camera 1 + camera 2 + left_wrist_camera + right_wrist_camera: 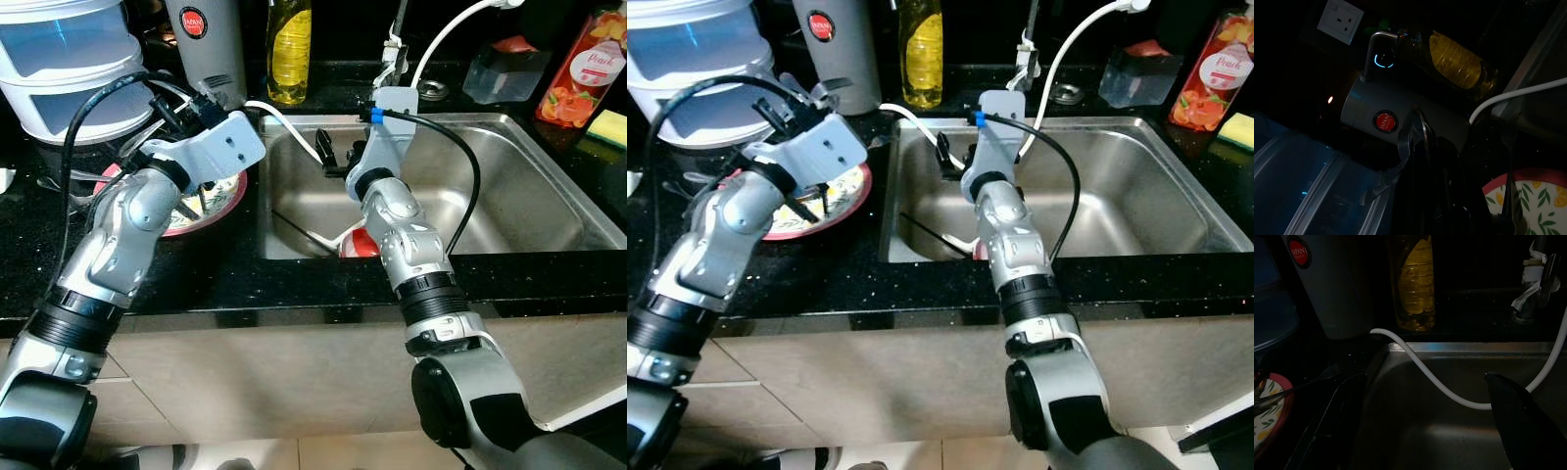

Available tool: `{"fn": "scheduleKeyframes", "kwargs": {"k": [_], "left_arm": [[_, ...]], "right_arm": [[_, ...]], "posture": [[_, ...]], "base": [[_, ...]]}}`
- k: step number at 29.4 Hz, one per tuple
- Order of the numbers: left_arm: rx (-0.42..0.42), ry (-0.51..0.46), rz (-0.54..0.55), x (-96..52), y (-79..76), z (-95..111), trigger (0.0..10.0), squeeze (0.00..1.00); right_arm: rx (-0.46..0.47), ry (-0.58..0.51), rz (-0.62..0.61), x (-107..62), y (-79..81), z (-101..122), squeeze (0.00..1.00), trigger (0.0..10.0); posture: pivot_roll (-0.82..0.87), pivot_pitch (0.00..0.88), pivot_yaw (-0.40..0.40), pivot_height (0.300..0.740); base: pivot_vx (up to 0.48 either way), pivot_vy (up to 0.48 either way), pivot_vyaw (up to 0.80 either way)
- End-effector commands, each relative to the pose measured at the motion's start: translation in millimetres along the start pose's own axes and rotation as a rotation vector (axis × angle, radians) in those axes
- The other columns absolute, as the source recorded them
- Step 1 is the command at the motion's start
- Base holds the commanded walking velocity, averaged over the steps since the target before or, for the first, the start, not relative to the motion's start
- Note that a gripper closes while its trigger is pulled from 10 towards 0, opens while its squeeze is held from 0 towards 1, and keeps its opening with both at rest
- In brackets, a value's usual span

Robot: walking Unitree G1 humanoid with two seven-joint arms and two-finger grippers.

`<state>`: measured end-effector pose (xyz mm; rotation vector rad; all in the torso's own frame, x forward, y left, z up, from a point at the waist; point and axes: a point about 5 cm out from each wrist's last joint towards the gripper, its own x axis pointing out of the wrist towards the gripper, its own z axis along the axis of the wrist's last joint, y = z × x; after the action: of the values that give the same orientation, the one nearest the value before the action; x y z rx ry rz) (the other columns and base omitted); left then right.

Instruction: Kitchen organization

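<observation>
Both arms reach over counter: white hose (294, 132) crosses sink (549, 186) beside bottle (289, 49).

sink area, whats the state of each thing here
sink: dry basin, white hose trailing into it
white hose: draped over the sink's edge
plate: flat on the counter, utensils lying on it
yellow bottle: upright behind the sink
steel jug: upright beside the bottle
left gripper: over the plate
right gripper: above the basin, jaws apart
</observation>
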<state>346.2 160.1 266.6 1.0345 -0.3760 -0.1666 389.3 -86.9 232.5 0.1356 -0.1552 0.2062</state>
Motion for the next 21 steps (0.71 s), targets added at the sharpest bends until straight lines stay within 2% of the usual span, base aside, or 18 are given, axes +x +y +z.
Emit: {"fn": "scheduleKeyframes", "kwargs": {"k": [1,14,15,17,18,21], "left_arm": [[0.018,-0.046,0.012,6.1,-0.7,11,10.0,0.0],[0.019,-0.12,-0.032,22.1,-8.9,29,10.0,0.0],[-0.018,-0.128,-0.082,27.4,-18.6,33,10.0,0.0],[-0.03,-0.134,-0.105,29.9,-23.3,35,10.0,0.0],[-0.046,-0.171,-0.143,35.0,-31.8,46,10.0,0.0],[-0.07,-0.206,-0.175,38.0,-38.0,54,10.0,0.0]], "right_arm": [[0.005,0.001,-0.001,0.8,1.1,0,0.0,10.0],[0.005,0.0,-0.007,0.4,0.6,0,0.0,10.0],[0.005,0.0,-0.01,0.0,0.0,-1,0.0,10.0],[0.005,0.0,-0.011,-0.2,-0.1,-1,0.0,10.0],[0.006,0.0,-0.012,-0.4,0.2,-1,0.0,10.0],[0.006,-0.001,-0.014,-0.4,0.3,-1,0.0,10.0]], "posture": [[0.22,0.0,0.008,0.74],[0.21,0.0,0.017,0.74],[0.21,0.0,0.019,0.74],[0.21,0.0,0.019,0.74],[0.21,0.0,0.022,0.74],[0.21,0.0,0.025,0.74]], "base": [[0.0,0.0,0.0],[0.0,0.0,0.0],[0.0,0.0,0.0],[0.0,0.0,0.0],[0.0,0.0,0.0],[0.0,0.0,0.0]]}}
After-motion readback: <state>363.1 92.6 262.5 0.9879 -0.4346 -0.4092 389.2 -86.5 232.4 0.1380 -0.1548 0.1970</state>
